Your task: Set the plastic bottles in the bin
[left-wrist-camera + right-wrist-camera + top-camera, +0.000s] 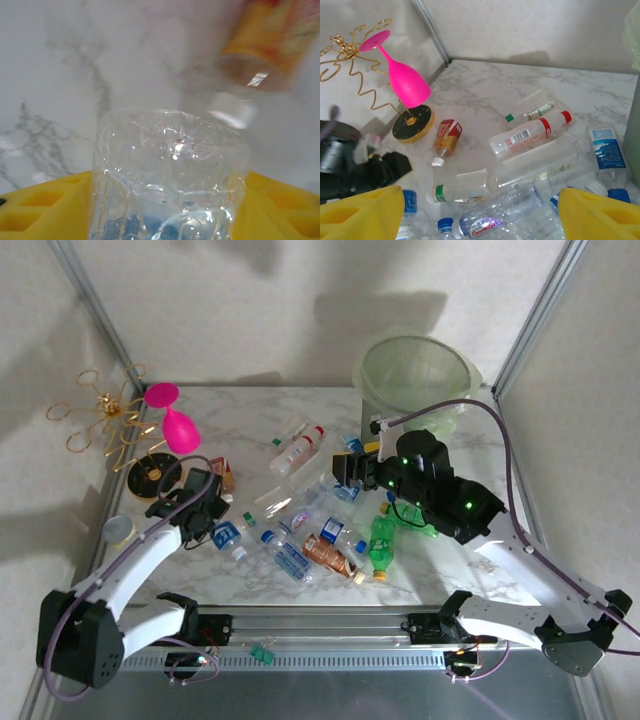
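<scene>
Here, the left gripper (170,212) has its jaws partly closed against both sides of a clear bottle (170,160). It is probably light, thin-walled and slippery, so best taken mid-body. The other bottles (328,553) lie scattered mid-table (250,410). The right gripper (476,220) hangs wide open and empty, near the bin (372,390).

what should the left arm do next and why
Probably lift the clear bottle and carry it toward the bin: the bottle is already gripped between its yellow fingers, and the bin stands far off to the right.
</scene>
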Controlling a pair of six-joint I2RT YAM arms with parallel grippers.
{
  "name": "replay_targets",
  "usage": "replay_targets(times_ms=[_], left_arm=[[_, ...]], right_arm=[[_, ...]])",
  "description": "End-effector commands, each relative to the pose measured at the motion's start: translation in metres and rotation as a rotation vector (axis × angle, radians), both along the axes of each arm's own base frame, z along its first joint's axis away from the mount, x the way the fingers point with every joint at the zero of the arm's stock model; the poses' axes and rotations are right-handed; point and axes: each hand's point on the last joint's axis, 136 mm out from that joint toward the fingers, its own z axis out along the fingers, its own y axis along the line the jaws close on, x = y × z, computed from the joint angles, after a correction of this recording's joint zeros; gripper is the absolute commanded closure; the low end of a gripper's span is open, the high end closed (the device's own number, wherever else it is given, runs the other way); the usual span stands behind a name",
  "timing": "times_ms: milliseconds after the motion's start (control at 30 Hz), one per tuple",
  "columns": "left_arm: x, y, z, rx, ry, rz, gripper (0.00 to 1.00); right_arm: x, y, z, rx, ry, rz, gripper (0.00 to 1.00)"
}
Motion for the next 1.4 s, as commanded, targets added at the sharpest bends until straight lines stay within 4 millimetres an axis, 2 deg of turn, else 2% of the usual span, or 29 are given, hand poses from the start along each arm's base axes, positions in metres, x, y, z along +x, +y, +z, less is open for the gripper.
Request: replay_targets(times_ms=[0,100,233,400,467,600,767,867,1000,1100,1233,1367], left_arm=[[0.011,-0.006,0.052,-0.015,-0.141,-0.078,0.44],[0.019,-0.02,0.091,-0.055,-0.273,-0.167,0.45],[0.027,-0.052,0.137,-0.13,-0.439,-0.346,0.45],[0.027,-0.106,0.177,-0.303,-0.603,-0.589,0.5],[0.024,-0.12,0.191,-0.33,-0.654,-0.639,0.51],[0.011,-0.149,0.224,-0.387,-0.777,-0.749,0.51],[-0.002,-0.173,0.239,-0.464,-0.834,-0.839,0.52],[-0.009,-0.18,0.248,-0.486,-0.868,-0.874,0.51],[-0.015,-0.184,0.262,-0.513,-0.913,-0.903,0.51],[-0.02,-0.187,0.273,-0.54,-0.947,-0.93,0.51],[-0.031,-0.191,0.293,-0.59,-1.005,-0.976,0.5],[-0.039,-0.192,0.308,-0.617,-1.049,-1.0,0.5]], right_arm=[[0.0,0.013,0.008,0.06,0.013,0.028,0.19],[-0.001,0.021,0.014,0.135,0.039,0.04,0.18],[-0.014,0.037,0.022,0.202,0.025,0.153,0.19],[-0.029,0.06,0.022,0.229,0.047,0.306,0.21],[-0.036,0.071,0.018,0.242,0.077,0.376,0.21],[-0.042,0.095,-0.001,0.253,0.185,0.482,0.22],[-0.058,0.108,0.006,0.332,0.211,0.61,0.2],[-0.073,0.114,0.01,0.37,0.238,0.719,0.19],[-0.08,0.115,0.008,0.394,0.247,0.763,0.2],[-0.092,0.116,0.008,0.423,0.26,0.837,0.21],[-0.095,0.114,0.009,0.448,0.251,0.847,0.2],[-0.087,0.117,0.004,0.441,0.263,0.813,0.2]])
